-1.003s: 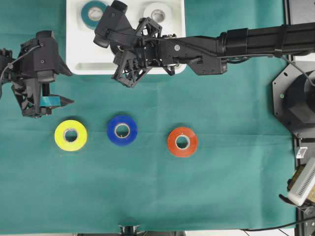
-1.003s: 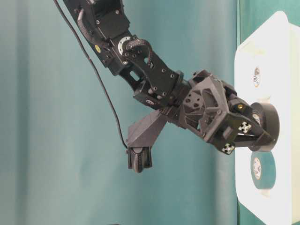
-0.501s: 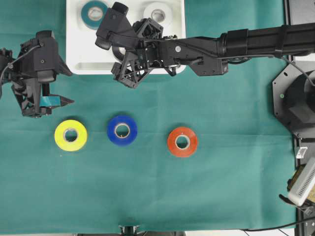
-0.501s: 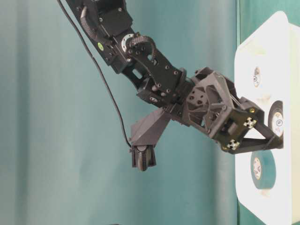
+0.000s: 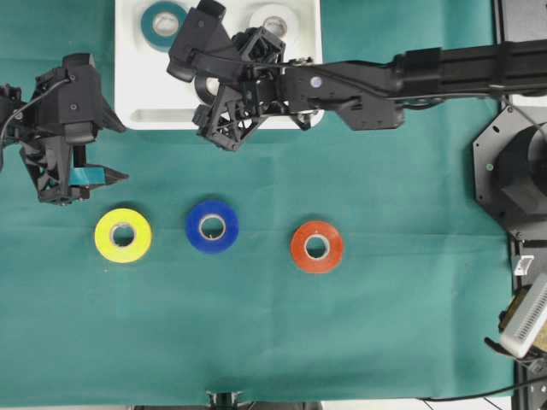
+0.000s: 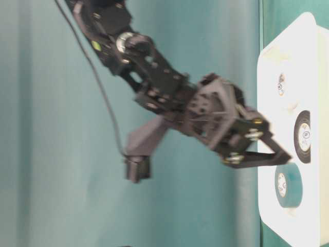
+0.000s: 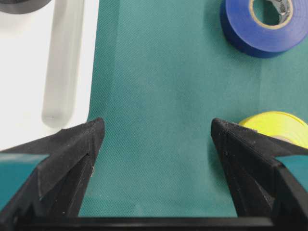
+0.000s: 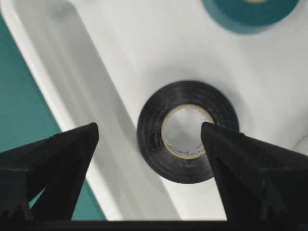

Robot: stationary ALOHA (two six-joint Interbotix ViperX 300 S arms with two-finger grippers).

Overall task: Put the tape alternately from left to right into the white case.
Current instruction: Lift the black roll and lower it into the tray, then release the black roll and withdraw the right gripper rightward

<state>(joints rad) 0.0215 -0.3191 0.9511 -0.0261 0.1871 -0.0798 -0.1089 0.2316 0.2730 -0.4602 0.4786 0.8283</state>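
Teal roll [image 5: 163, 24], white roll [image 5: 274, 21], black roll [image 8: 187, 131] in white case [image 5: 137, 85]; yellow [image 5: 123, 234], blue [image 5: 212, 226], red-orange [image 5: 316, 246] rolls left outside it. Both claws wide, empty.

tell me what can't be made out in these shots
- Black roll: in the overhead view the right gripper partly hides it.
- White roll: partly under the right arm overhead; label unreadable in the table-level view.
- Right arm at table level: motion-blurred.
- Yellow roll: in the left wrist view, mostly behind the left gripper finger.
- White case: cut off by the overhead top edge.
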